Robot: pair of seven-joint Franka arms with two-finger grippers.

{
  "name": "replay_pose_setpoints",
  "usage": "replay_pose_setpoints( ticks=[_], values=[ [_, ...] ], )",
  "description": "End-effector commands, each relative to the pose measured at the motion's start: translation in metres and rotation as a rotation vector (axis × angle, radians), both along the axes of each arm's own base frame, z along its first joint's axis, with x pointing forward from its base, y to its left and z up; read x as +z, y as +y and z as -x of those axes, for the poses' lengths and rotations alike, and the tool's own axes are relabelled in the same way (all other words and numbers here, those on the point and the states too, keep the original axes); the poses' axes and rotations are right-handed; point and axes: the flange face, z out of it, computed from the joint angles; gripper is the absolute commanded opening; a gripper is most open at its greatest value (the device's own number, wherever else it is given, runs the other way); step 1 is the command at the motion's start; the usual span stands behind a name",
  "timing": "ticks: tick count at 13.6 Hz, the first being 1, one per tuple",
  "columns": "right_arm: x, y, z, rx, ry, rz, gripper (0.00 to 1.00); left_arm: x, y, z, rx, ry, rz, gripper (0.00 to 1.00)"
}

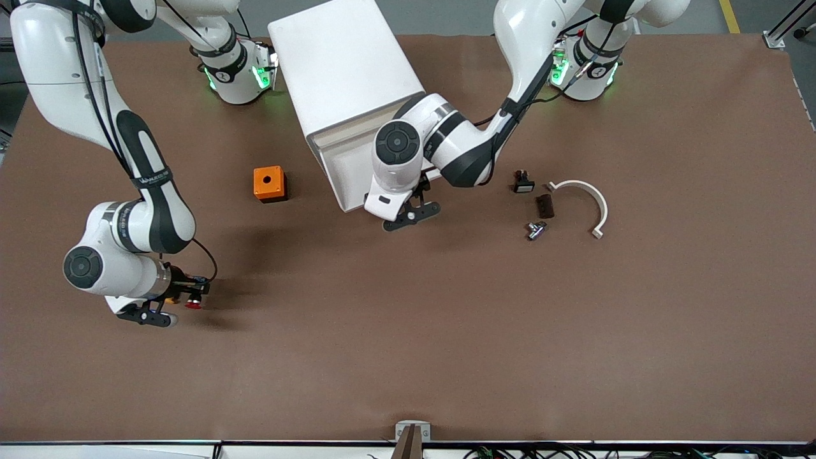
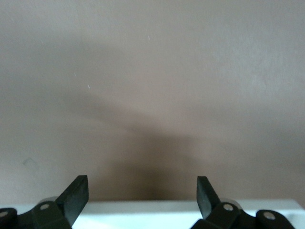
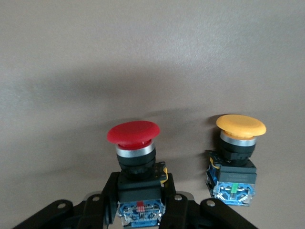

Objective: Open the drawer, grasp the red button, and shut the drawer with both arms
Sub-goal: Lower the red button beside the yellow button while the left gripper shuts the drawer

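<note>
The white cabinet [image 1: 344, 70] stands between the arms' bases. Its drawer [image 1: 338, 169] is pulled out toward the front camera. My left gripper [image 1: 413, 215] [image 2: 141, 183] is open at the drawer's front edge [image 2: 143, 214], which shows as a white strip low between the fingers, with nothing held. My right gripper [image 1: 182, 299] [image 3: 140, 183] is low over the table at the right arm's end, shut on the black body of the red-capped button [image 1: 192, 305] [image 3: 133, 132]. The orange-capped twin [image 3: 240, 126] lies on the table just beside it.
An orange cube with a round hole [image 1: 269, 183] sits beside the cabinet toward the right arm's end. Toward the left arm's end lie a small black switch [image 1: 523, 182], a dark block [image 1: 544, 206], a metal fitting [image 1: 536, 230] and a white curved bracket [image 1: 583, 197].
</note>
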Motion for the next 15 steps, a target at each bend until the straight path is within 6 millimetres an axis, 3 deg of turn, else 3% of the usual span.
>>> replay_pose_setpoints(
  ticks=[1, 2, 4, 6, 9, 15],
  values=[
    [-0.011, -0.007, 0.001, 0.005, 0.002, -0.004, 0.15, 0.000, -0.009, 0.016, 0.028, 0.039, 0.012, 1.00],
    [-0.013, -0.008, 0.001, 0.002, 0.004, -0.005, 0.18, -0.003, -0.011, 0.019, 0.031, 0.055, 0.016, 1.00],
    [-0.018, -0.007, 0.002, 0.004, 0.010, -0.006, 0.39, -0.008, -0.015, 0.032, 0.029, 0.109, 0.020, 1.00],
    [-0.015, -0.006, 0.000, 0.005, 0.005, -0.004, 1.00, -0.009, -0.018, 0.039, 0.046, 0.171, 0.039, 1.00],
    [0.004, -0.002, -0.006, 0.017, -0.025, 0.000, 1.00, -0.014, -0.024, 0.049, 0.068, 0.240, 0.067, 1.00],
    [0.113, -0.003, -0.008, 0.084, -0.159, 0.017, 1.00, -0.023, -0.031, 0.059, 0.118, 0.362, 0.113, 1.00]
  ],
)
